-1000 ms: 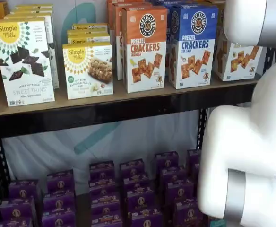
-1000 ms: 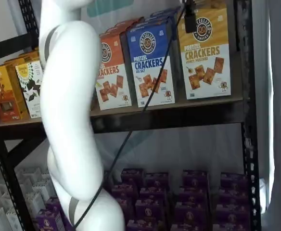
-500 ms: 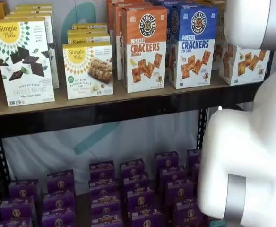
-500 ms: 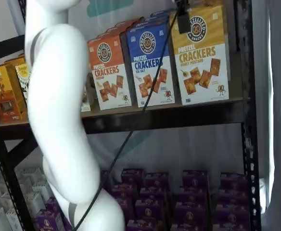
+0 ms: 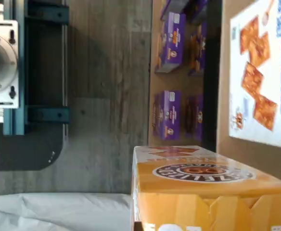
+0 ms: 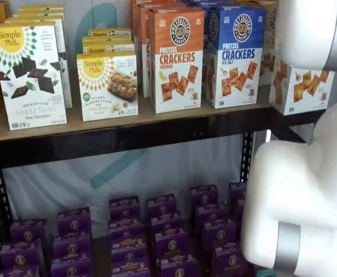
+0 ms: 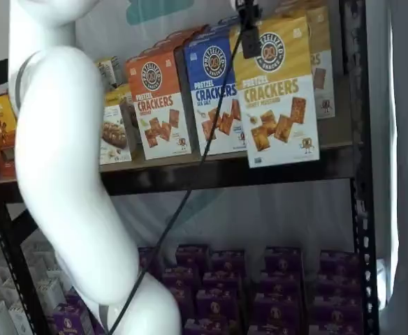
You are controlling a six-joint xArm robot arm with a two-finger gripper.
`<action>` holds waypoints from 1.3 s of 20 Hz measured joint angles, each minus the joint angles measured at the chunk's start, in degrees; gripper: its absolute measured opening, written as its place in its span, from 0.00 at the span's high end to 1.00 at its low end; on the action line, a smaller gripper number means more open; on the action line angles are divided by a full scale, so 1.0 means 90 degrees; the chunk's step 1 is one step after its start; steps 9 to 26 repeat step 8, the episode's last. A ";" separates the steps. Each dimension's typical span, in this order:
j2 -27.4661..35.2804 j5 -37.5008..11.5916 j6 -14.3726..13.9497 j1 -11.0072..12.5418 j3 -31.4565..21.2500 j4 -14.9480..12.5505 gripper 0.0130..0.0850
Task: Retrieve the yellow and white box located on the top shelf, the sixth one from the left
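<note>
yellow and white box (image 7: 277, 91) was already lifted off the top shelf (image 7: 260, 167) when we looked, hanging out in front of the black front rail with its bottom edge dipping below the board, so we'd call it the pull-out step and most of the way through the job. in a shelf view the gripper (image 7: 249, 15) only showed as a dark bit at the top edge with a cable running down beside it, right over the top of the carton, and we couldn't see any fingers clearly, but the jaws were clamped shut, and since the box was floating clear of the board with nothing under it, we reckoned they were closed on the box's top. it hung a little tilted, which made sense for a tall carton held from the top only. the blue-topped crackers box (image 7: 216, 91) and the orange-topped crackers box (image 7: 155, 105) sat upright on the board just beside the gap it came from, and another yellow carton stood behind it in the same column. in the wrist view the yellow top of the box (image 5: 203, 178) showed close up in the lower right of the frame, which fit with it being held right under the wrist. in the other shelf view the arm covered most of it, only its white lower front (image 6: 298, 86) peeked out. the purple boxes (image 6: 157, 236) down below looked untouched.
</note>
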State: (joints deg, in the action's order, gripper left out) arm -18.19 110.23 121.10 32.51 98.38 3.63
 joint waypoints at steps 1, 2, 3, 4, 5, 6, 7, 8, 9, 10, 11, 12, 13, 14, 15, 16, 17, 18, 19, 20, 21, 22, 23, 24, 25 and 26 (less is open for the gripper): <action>-0.0087 0.0042 -0.0045 -0.0053 -0.0082 -0.0019 0.39; -0.0187 0.0079 -0.0103 -0.0121 -0.0179 -0.0045 0.39; -0.0295 0.0123 -0.0173 -0.0201 -0.0286 -0.0079 0.39; -0.0362 0.0149 -0.0217 -0.0253 -0.0354 -0.0099 0.39; -0.0439 0.0170 -0.0266 -0.0306 -0.0437 -0.0115 0.39; -0.0526 0.0173 -0.0311 -0.0356 -0.0536 -0.0129 0.39; -0.0603 0.0168 -0.0346 -0.0395 -0.0623 -0.0141 0.39; -0.0673 0.0163 -0.0375 -0.0424 -0.0704 -0.0144 0.39; -0.0673 0.0163 -0.0375 -0.0424 -0.0704 -0.0144 0.39; -0.0673 0.0163 -0.0375 -0.0424 -0.0704 -0.0144 0.39; -0.0673 0.0163 -0.0375 -0.0424 -0.0704 -0.0144 0.39; -0.0673 0.0163 -0.0375 -0.0424 -0.0704 -0.0144 0.39; -0.0673 0.0163 -0.0375 -0.0424 -0.0704 -0.0144 0.39; -0.0673 0.0163 -0.0375 -0.0424 -0.0704 -0.0144 0.39; -0.0673 0.0163 -0.0375 -0.0424 -0.0704 -0.0144 0.39; -0.0673 0.0163 -0.0375 -0.0424 -0.0704 -0.0144 0.39; -0.0673 0.0163 -0.0375 -0.0424 -0.0704 -0.0144 0.39; -0.0673 0.0163 -0.0375 -0.0424 -0.0704 -0.0144 0.39; -0.0673 0.0163 -0.0375 -0.0424 -0.0704 -0.0144 0.39; -0.0673 0.0163 -0.0375 -0.0424 -0.0704 -0.0144 0.39; -0.0673 0.0163 -0.0375 -0.0424 -0.0704 -0.0144 0.39; -0.0673 0.0163 -0.0375 -0.0424 -0.0704 -0.0144 0.39; -0.0673 0.0163 -0.0375 -0.0424 -0.0704 -0.0144 0.39; -0.0673 0.0163 -0.0375 -0.0424 -0.0704 -0.0144 0.39; -0.0673 0.0163 -0.0375 -0.0424 -0.0704 -0.0144 0.39; -0.0673 0.0163 -0.0375 -0.0424 -0.0704 -0.0144 0.39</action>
